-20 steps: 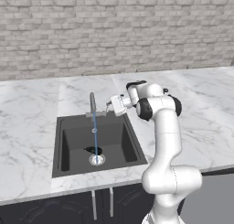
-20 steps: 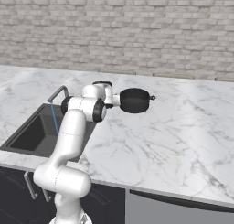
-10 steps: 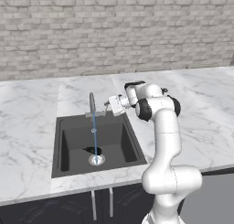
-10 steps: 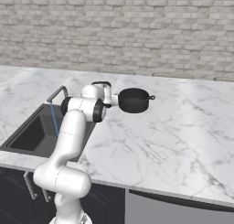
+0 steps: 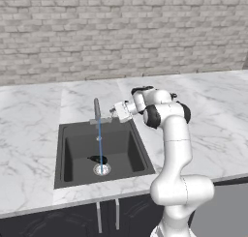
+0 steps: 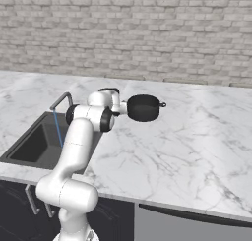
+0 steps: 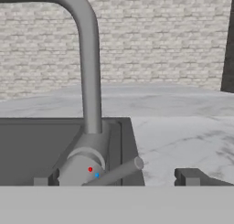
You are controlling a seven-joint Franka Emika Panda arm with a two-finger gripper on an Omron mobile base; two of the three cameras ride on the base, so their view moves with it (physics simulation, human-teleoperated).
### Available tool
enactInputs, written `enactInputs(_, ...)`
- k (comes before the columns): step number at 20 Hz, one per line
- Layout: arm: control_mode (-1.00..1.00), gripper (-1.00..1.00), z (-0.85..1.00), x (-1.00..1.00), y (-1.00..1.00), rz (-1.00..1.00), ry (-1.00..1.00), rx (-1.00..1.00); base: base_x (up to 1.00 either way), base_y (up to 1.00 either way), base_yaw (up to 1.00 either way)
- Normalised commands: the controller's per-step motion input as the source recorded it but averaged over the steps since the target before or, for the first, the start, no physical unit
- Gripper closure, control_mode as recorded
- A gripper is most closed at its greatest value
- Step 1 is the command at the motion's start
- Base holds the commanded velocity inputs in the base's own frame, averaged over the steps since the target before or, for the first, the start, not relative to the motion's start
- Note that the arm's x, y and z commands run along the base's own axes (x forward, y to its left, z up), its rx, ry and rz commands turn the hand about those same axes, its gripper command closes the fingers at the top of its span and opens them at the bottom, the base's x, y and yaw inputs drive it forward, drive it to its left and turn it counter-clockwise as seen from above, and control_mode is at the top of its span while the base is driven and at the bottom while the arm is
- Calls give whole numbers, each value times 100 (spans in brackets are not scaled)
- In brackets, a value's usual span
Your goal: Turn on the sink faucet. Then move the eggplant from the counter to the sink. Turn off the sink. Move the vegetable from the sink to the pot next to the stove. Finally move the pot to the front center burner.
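Water is seen running in a thin blue stream from the grey faucet point(image 5: 97, 111) down to the sink point(image 5: 75, 151) drain. The small dark eggplant point(image 5: 99, 159) is lying in the basin, right beside the drain. A white marble counter point(image 5: 34, 120) surrounds the sink.

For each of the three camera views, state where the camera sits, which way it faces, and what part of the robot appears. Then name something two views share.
Left base view: behind the arm's left, facing the sink; arm at right.
Right base view: behind its right, facing the counter and black pot; arm at left.
Hand view: on the hand, facing the faucet; open gripper fingertips.
Shared: both base views show running water.
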Motion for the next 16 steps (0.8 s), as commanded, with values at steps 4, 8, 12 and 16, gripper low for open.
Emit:
enactInputs(4, -100, -100, 7, -3, -1, -13, 12, 0, 0, 0, 0)
enactInputs(8, -100, -100, 13, 0, 0, -12, 14, 0, 0, 0, 0)
enactInputs(12, -100, -100, 7, -1, 0, -8, 12, 0, 0, 0, 0)
enactInputs(16, -100, -100, -1, 0, 10, -2, 11, 0, 0, 0, 0)
